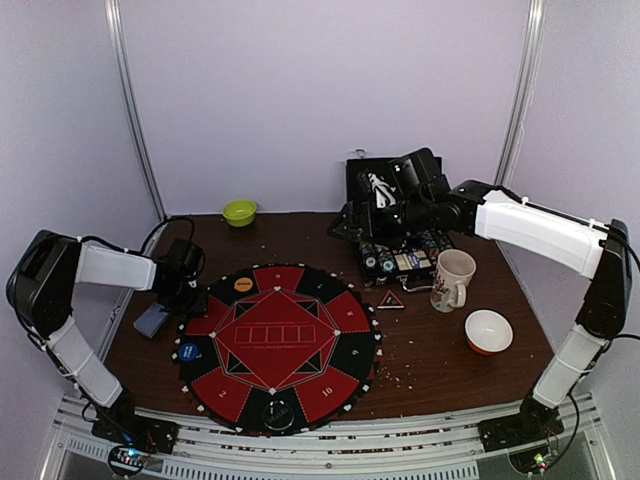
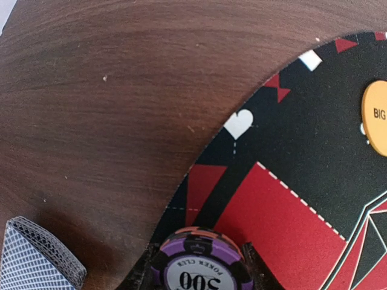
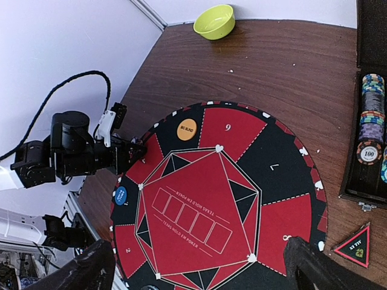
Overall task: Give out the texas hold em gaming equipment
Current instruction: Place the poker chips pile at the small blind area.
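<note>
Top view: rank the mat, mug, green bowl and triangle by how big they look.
1. mat, by far the largest
2. mug
3. green bowl, which sits farther back and so looks smaller than it is
4. triangle, which looks much smaller than the bowl

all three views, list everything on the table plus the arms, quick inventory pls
poker mat: 1, red and black, table centre
orange disc: 1, mat's far left
blue disc: 1, mat's left edge
triangle marker: 1, red-black, right of mat
card deck: 1, grey-blue backs, left of mat
chip case: 1, black, far right
striped chips: rows, mixed colours, in case
mug: 1, white, beside case
green bowl: 1, far edge
orange bowl: 1, near right
purple chip: 1, between left fingers
left fingers: shut on purple chip
right fingers: open, raised
</note>
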{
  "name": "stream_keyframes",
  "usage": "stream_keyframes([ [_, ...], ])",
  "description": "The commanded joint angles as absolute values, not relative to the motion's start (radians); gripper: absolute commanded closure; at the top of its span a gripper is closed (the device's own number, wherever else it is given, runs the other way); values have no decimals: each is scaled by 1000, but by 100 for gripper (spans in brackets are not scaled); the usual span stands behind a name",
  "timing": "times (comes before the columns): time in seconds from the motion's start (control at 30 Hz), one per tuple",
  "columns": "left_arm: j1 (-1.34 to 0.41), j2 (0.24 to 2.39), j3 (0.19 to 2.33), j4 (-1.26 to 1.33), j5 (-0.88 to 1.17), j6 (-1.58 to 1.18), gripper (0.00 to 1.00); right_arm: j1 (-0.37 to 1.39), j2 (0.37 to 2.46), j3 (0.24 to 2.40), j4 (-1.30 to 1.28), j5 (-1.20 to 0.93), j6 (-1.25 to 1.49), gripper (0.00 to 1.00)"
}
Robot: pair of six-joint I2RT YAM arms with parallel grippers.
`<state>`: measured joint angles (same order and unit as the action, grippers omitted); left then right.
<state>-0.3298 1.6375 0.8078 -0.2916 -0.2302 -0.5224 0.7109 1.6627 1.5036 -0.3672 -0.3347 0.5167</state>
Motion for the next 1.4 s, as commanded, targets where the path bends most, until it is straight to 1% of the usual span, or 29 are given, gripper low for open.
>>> stream_keyframes([
  [0.0,-322,1620,751,-271,-253,-596,100,713,1642,1497,-402,-310,480,0],
  [0.1,-321,1609,731,-292,-250,-599,100,713,1653,1511,-402,-321,480,0],
  [0.3,-321,1544,699,-365,-340,-626,99,713,1680,1534,-400,-354,486,0],
  [0.4,-321,1544,696,-368,-372,-604,85,713,1688,1538,-405,-351,480,0],
  [0.47,-321,1563,692,-357,-361,-586,80,713,1695,1548,-416,-353,474,0],
  [0.63,-322,1589,655,-296,-286,-580,78,713,1693,1566,-441,-332,458,0],
  [0.67,-322,1590,649,-290,-274,-579,75,713,1691,1566,-442,-330,456,0],
  [0.73,-322,1593,643,-286,-263,-574,66,713,1692,1569,-443,-330,453,0],
  [0.8,-321,1594,640,-285,-259,-570,55,713,1697,1576,-447,-333,451,0],
  [0.93,-322,1582,649,-288,-262,-564,43,713,1705,1600,-453,-341,450,0],
  [1.1,-322,1553,654,-310,-247,-562,35,713,1708,1620,-471,-351,423,0],
  [1.2,-322,1499,663,-314,-218,-548,23,701,1738,1673,-548,-359,301,0],
  [1.27,-325,1451,680,-315,-191,-522,18,671,1766,1722,-608,-349,195,0],
  [1.33,-328,1411,714,-316,-152,-477,12,634,1793,1754,-641,-344,35,0],
  [1.37,-329,1392,734,-322,-126,-455,10,615,1804,1759,-648,-335,-54,0],
])
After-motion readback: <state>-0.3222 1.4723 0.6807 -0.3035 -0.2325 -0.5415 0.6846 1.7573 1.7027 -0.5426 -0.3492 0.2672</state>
